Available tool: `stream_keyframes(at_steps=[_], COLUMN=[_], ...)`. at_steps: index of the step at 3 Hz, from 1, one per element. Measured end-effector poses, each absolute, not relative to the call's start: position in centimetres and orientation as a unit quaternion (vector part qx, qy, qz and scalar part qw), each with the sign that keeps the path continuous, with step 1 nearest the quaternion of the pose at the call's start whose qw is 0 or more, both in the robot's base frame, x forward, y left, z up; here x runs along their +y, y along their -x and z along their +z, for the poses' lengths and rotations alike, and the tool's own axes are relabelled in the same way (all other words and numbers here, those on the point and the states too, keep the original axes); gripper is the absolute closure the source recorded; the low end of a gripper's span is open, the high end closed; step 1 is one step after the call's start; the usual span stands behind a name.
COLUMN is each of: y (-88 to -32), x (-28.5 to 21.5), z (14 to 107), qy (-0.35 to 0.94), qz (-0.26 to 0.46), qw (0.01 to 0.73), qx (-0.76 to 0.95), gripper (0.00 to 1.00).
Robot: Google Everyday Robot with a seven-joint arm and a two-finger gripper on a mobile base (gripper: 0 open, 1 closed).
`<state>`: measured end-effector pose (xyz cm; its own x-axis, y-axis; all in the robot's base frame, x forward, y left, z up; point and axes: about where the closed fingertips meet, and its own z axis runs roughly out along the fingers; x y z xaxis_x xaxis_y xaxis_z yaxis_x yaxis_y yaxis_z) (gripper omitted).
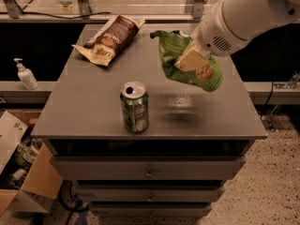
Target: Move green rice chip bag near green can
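The green rice chip bag hangs in the air above the right half of the grey cabinet top, held by my gripper at the end of the white arm coming in from the upper right. The gripper is shut on the bag. The green can stands upright near the front edge of the top, left of and below the bag. The bag's shadow lies on the top just right of the can.
A brown and cream snack bag lies at the back left of the top. Drawers sit below the top. A soap dispenser stands on a ledge at left, and cardboard boxes sit on the floor at lower left.
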<state>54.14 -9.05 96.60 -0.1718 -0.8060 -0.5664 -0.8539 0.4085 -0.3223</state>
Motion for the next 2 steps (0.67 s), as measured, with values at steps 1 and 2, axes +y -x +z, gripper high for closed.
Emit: stream_keyframes(at_steps=[1, 2], y=[-53.98, -53.82], x=[-9.01, -8.78], z=[96.56, 96.35], qy=[0.543, 0.546], qz=[0.036, 0.037], qw=[0.343, 0.340], qx=[0.765, 0.765], gripper=[1.00, 1.00])
